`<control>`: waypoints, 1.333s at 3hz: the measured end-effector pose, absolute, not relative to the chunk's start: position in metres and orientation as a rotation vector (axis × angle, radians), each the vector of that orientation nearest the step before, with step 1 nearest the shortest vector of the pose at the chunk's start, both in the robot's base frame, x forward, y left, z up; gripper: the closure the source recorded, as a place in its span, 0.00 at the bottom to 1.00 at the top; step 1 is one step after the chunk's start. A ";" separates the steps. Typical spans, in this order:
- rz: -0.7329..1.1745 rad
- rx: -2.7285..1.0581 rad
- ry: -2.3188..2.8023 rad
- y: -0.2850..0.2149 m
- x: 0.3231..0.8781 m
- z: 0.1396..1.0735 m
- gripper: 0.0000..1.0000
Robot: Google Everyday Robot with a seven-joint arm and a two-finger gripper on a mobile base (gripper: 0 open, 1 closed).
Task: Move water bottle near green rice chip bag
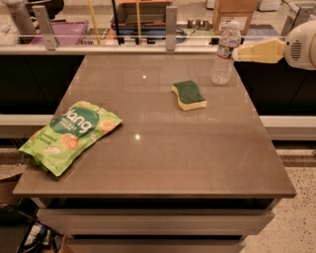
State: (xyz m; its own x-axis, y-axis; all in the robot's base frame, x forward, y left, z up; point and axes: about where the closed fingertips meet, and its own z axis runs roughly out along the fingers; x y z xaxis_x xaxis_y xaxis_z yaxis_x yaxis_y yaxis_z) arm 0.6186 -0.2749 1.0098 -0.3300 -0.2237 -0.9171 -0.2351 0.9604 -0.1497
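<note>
**End effector [243,52] at the water bottle [222,66], far right corner of the counter [197,163]**

The end effector, a pale yellow tapered piece on a rounded white arm housing [302,45], reached in from the right edge of the view at about the height of the bottle's label. Its tip sat just beside the bottle's right side. Whether it touched the bottle could not be told, but it was open.

At the left of the brown counter, near the front left corner, the green rice chip bag [71,136] lay flat. It was a light-green pouch with a dark green round logo, white lettering and pictured orange chips, and its lower corner slightly overhung the counter's left edge.

Right of centre and towards the back lay a sponge [188,95], dark green on top and yellow beneath, apart from everything else.

Further right, near the far right corner, the water bottle stood upright. It was clear and ribbed, with a white cap and a white-and-red label band. It was well apart from the chip bag, with the sponge between the two.

Behind the counter ran a rail with metal posts, and a cardboard box [235,11] stood past the bottle.
</note>
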 end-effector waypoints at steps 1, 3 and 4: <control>0.074 -0.271 1.820 -0.261 0.647 1.022 0.00; 0.170 -0.211 1.709 -0.240 0.680 1.024 0.00; 0.217 -0.206 1.683 -0.227 0.694 1.016 0.00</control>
State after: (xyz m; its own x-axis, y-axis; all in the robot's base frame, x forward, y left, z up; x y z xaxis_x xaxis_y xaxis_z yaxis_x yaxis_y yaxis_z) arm 0.6942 -0.2266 1.0160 -0.1214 -0.0094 -0.9926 -0.2612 0.9650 0.0228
